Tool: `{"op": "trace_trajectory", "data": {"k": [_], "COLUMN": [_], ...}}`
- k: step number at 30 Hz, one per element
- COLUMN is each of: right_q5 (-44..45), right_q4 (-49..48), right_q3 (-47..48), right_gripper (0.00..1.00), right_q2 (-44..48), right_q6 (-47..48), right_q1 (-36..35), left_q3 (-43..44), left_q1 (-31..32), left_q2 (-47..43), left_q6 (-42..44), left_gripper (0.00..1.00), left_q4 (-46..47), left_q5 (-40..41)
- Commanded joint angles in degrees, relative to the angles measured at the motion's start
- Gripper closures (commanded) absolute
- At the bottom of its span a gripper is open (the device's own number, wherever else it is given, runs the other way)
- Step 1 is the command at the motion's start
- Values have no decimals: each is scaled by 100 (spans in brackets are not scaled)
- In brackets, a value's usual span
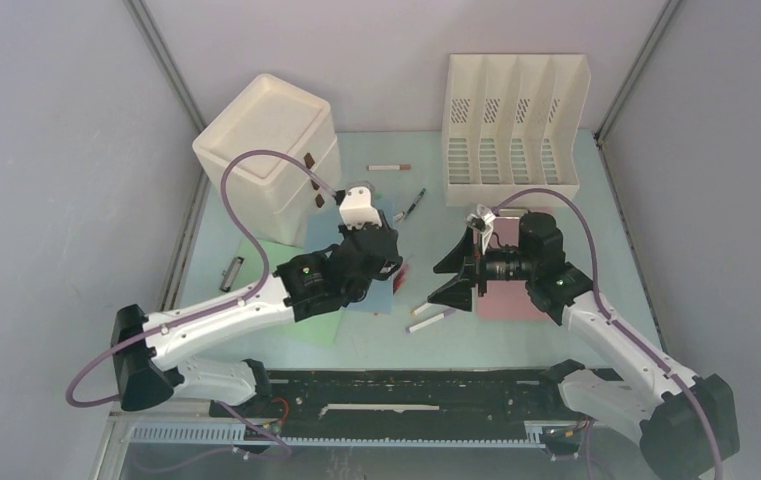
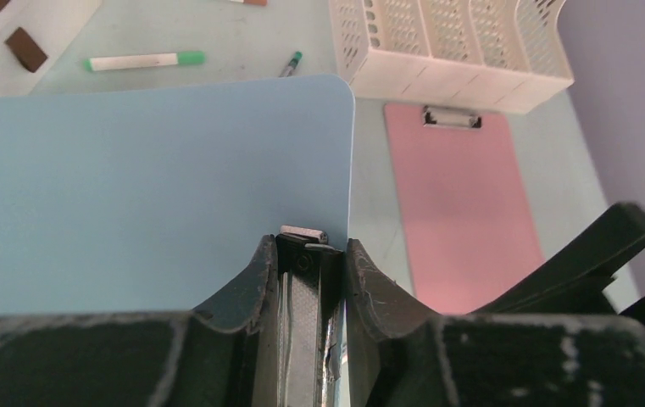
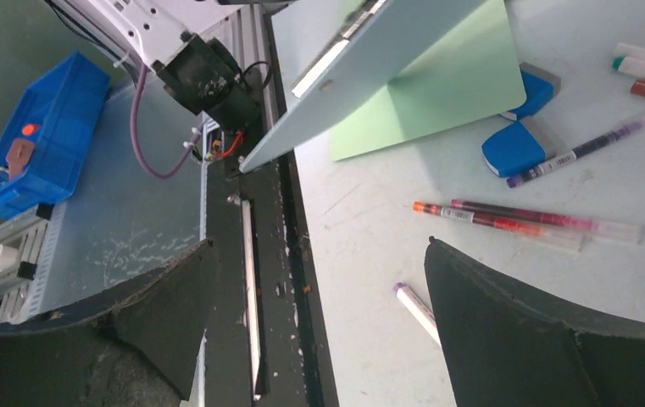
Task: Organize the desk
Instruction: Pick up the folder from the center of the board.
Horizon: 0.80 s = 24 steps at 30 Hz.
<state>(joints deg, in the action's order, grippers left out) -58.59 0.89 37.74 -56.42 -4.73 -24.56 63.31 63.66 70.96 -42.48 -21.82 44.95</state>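
Note:
The pale mint desk carries loose pens and boards. My left gripper is shut on the metal clip of a blue clipboard. In the right wrist view the blue clipboard stands tilted, raised off a green sheet. From above, the left gripper sits mid-desk in front of the drawer unit. My right gripper hangs open and wide beside a pink clipboard, holding nothing. On the desk below lies a purple-capped marker.
A cream drawer unit stands back left and a cream file rack back right. Red pens, two blue erasers and a green marker lie about. A black slotted rail runs along the front.

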Motion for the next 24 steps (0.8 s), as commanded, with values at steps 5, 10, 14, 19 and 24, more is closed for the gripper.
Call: {"op": "trace_trajectory", "data": {"k": [5,10,14,19,24], "right_q5": [1076,1709,2198,2384,2764], "right_q4": [-936,-716,-401,-271,-115], "right_q3": [4,176,352,440,577], "right_gripper": [3,7,8,26,71], "right_q2": [-112,-323,-390,-387,-479], "right_q6": [-712,-766,-780,-680,-516], "right_q1": [-723,-1060,-1086,-1095,-1095], "left_q3": [590,980,1238,1369,1422], "left_q1": [-533,-665,-687,-737,-758], "left_q2": [535,880,1096,1246,1386], "left_q6": [-1018,-1457,-1552,-1559,-1657], "left_gripper": [100,100,100,100,100], "left_q4": [539,556,502,528,652], "left_q5": [-681,-1005,-1204,-1516,-1812]}}
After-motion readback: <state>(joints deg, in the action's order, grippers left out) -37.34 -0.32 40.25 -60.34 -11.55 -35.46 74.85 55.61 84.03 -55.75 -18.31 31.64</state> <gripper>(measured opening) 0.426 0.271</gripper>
